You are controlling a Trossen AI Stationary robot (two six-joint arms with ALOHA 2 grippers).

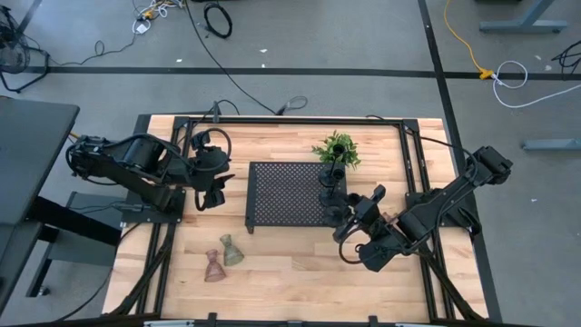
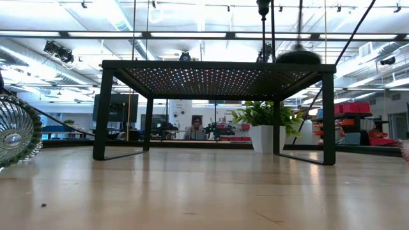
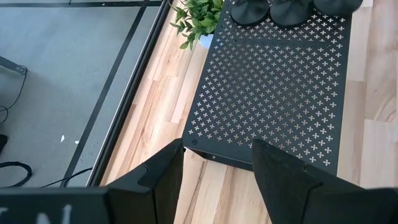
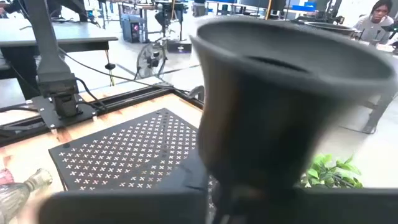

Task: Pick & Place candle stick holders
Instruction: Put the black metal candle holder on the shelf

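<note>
Two black stemmed holders (image 1: 331, 177) stand on the right part of the black perforated tray (image 1: 286, 191). Another black stemmed holder (image 4: 292, 106) fills the right wrist view, at the tray's near right corner (image 1: 341, 216), with my right gripper (image 1: 349, 232) at it. A pinkish glass holder (image 1: 213, 266) and a greenish glass holder (image 1: 232, 251) lie on their sides on the table, near left of the tray. My left gripper (image 3: 217, 180) is open and empty over the table beside the tray's left edge. My right gripper is at the black stemmed holder's lower part (image 4: 249, 180), coming level from the table's near right. The fingers show below the cup, on both sides of its stem. The cup stands upright, mouth up, over the tray's near right corner.
A green plant in a white pot (image 1: 338, 150) stands at the tray's far right corner. The tray stands on legs (image 2: 102, 115) above the wood. Free wood lies along the near edge (image 1: 300, 282). A person (image 2: 196, 128) sits in the room beyond the table.
</note>
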